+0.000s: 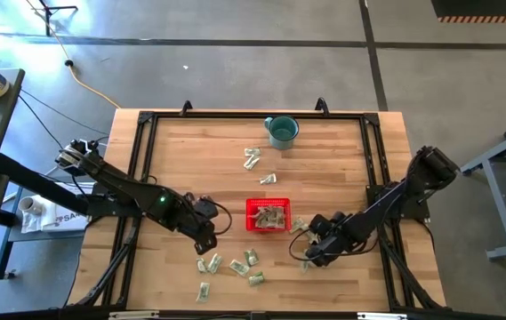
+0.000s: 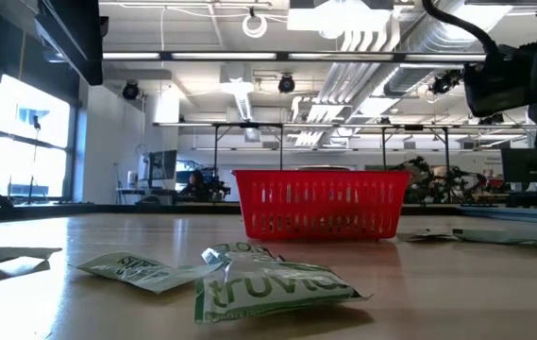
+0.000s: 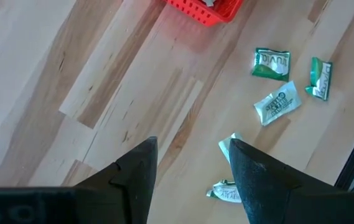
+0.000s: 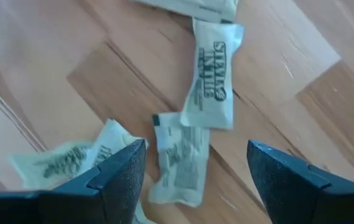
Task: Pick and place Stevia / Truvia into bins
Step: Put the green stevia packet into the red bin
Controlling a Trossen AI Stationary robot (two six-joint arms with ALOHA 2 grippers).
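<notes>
The right gripper (image 4: 192, 168) hangs low over a Stevia packet (image 4: 180, 158), jaws spread to straddle it for a pinch. The left gripper (image 3: 192, 171), jaws also spread and empty, hovers beside loose packets (image 1: 233, 264) near the red basket (image 1: 267, 215) on the desk (image 1: 199, 151).

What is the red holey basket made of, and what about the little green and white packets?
The square red basket looks like shiny moulded plastic, judging by its even slotted walls. The small green-printed packets look like matte paper, since they crease and crumple. The table looks like pale wood planks with visible grain.
</notes>
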